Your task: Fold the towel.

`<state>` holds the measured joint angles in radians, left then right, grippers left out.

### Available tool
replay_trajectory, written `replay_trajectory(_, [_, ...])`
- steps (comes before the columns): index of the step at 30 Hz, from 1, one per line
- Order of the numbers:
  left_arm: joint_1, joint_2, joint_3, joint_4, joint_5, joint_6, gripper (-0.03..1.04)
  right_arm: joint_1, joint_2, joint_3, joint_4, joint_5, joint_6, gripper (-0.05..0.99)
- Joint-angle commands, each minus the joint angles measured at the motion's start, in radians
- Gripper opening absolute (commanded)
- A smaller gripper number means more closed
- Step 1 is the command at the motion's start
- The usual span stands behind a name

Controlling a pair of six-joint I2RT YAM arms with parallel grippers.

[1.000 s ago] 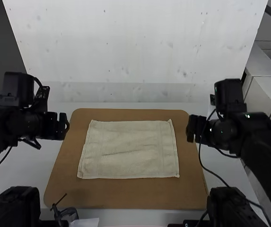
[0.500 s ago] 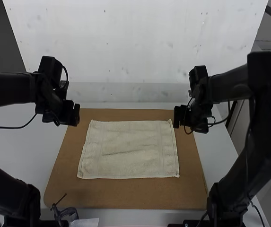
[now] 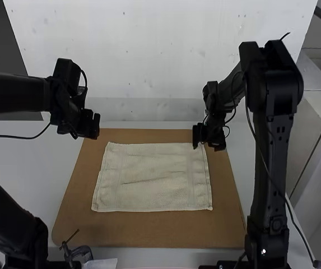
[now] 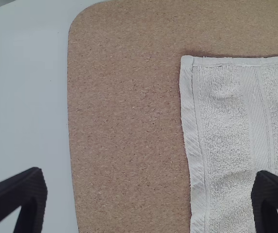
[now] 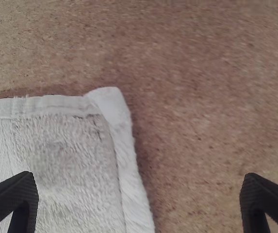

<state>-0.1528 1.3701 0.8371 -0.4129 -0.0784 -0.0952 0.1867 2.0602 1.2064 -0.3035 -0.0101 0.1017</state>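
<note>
Towel: beige, spread flat and unfolded near the middle of the high frame (image 3: 152, 178), with shallow creases across its centre.
Long axis: seems to run left to right in that frame.
Board: brown, rounded at the corners (image 3: 149, 232), under the whole towel, on a white table (image 3: 14, 151).
Right gripper: toward the upper right (image 5: 139, 183), jaws wide, nothing between them; in the high view it overlaps the towel's upper-right corner (image 5: 107, 99).
Left gripper: at the upper left (image 4: 149, 182), over the board's edge, jaws also wide and empty.
Key relation: the upper-left corner (image 4: 188, 62) lies to the right of the left gripper and lower in the high frame; the right gripper is the nearer to its own corner. Its height above the cloth I cannot tell.
Likely step: lining up on the two upper corners, folding not begun.
Next move: the left arm would need to shift rightward, then both lower and pinch the hem.
Risk: the thin cloth lies flush, so fingertips might skim over it or press into the board.
</note>
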Motion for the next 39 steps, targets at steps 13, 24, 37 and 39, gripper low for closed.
replay_trajectory(13, [0.009, 0.069, 0.020, 0.042, 0.002, -0.006, 0.94, 0.023, 0.110, 0.127, -0.031, 0.081, 0.032, 0.81])
replay_trajectory(24, [-0.014, 0.179, 0.054, 0.072, 0.008, -0.012, 0.94, 0.050, 0.149, 0.119, -0.037, 0.167, 0.018, 0.02])
replay_trajectory(37, [-0.083, 0.598, 0.461, -0.090, -0.015, -0.133, 0.94, 0.033, 0.155, 0.101, -0.022, 0.167, 0.013, 0.02])
replay_trajectory(39, [-0.082, 0.656, 0.511, -0.132, -0.017, -0.152, 0.92, 0.030, 0.155, 0.093, -0.019, 0.167, 0.006, 0.02])
